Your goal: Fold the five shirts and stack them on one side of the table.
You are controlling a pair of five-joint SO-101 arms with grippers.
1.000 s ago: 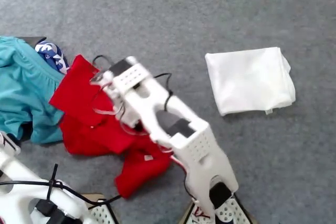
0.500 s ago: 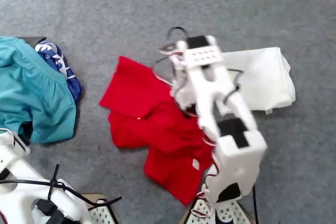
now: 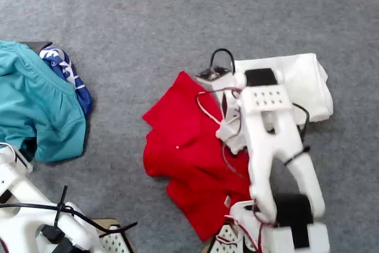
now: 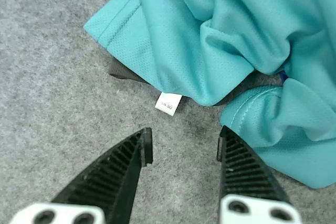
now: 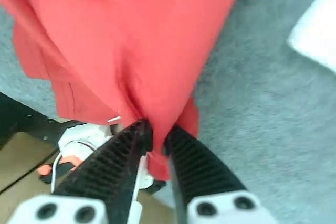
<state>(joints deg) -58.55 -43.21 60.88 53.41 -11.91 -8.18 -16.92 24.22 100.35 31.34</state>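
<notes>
1. Grey carpet-like table cover (image 3: 148, 22).
2. Crumpled teal mesh shirt (image 3: 35, 111), heaped at the table's left edge.
3. Rumpled red fabric shirt (image 3: 183, 146) mid-table, just beside a folded white shirt (image 3: 308, 87).
4. Right gripper (image 5: 157, 129), pinching red cloth.
5. Left gripper (image 4: 185, 135), partly open over grey cover near the teal hem.

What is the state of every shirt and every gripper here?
red shirt: crumpled, unfolded, pinched by the right gripper.
white shirt: folded, lying flat.
teal shirt: crumpled, unfolded.
blue patterned shirt: bunched up against the teal shirt.
left gripper: open, holding nothing.
right gripper: shut on the red shirt.
</notes>
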